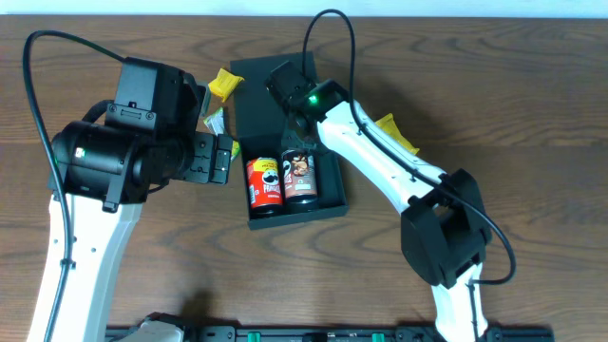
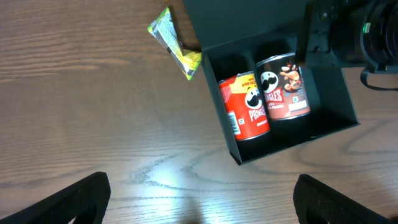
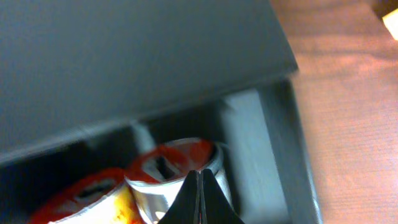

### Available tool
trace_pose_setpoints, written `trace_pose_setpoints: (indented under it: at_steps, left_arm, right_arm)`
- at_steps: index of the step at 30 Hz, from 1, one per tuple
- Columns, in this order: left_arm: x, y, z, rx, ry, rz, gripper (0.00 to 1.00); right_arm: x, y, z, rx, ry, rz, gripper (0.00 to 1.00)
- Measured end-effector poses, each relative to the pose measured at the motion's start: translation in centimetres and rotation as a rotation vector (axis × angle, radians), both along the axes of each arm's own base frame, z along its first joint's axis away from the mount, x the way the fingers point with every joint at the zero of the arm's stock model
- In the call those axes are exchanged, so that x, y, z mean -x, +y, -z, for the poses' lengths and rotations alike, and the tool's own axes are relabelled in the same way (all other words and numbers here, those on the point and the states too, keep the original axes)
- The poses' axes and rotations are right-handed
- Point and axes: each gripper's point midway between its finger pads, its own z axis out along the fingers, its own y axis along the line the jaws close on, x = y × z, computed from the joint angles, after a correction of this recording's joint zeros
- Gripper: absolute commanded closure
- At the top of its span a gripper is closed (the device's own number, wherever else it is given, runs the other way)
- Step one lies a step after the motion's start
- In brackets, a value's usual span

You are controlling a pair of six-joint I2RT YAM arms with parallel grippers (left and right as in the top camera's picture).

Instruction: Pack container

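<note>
On brown wood-grain table (image 1: pixel 513 85): open container (image 1: pixel 255 90), two cans (image 1: pixel 267 185) inside.

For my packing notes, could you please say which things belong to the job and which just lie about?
Job: container, red can, dark can.
Lying about: left yellow packet, greenish packet below it, right yellow packet.

Robotics lab test bench, seen from above. My left arm (image 1: pixel 81 237) and right arm (image 1: pixel 380 157), white with black joints, reach over a wood-grain table (image 1: pixel 532 104), and black cables (image 1: pixel 330 12) loop off them. A black mounting rail (image 1: pixel 313 334) with green fittings runs along the near edge. On the table sit a dark container (image 1: pixel 249 104) holding two chip cans (image 1: pixel 265 185), and yellow snack packets (image 1: pixel 224 84) beside it.
</note>
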Motion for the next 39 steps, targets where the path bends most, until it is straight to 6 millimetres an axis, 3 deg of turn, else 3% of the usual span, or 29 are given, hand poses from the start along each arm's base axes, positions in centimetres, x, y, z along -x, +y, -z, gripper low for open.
trace_pose_setpoints:
  at_steps: [20, 28, 35, 39]
  left_arm:
    - [0.0, 0.0, 0.0, 0.000, 0.000, 0.000, 0.05]
    - [0.0, 0.0, 0.0, 0.000, 0.000, 0.000, 0.05]
    - [0.0, 0.0, 0.0, 0.000, 0.000, 0.000, 0.05]
    - [0.0, 0.0, 0.0, 0.000, 0.000, 0.000, 0.05]
  right_arm:
    - [-0.3, 1.1, -0.1, -0.050, -0.006, -0.023, 0.98]
    - [3.5, 1.9, 1.0, -0.102, 0.174, -0.019, 0.98]
    - [6.2, 3.1, 2.5, -0.096, 0.235, -0.037, 0.98]
    - [7.3, 2.7, 2.9, -0.061, 0.262, -0.042, 0.99]
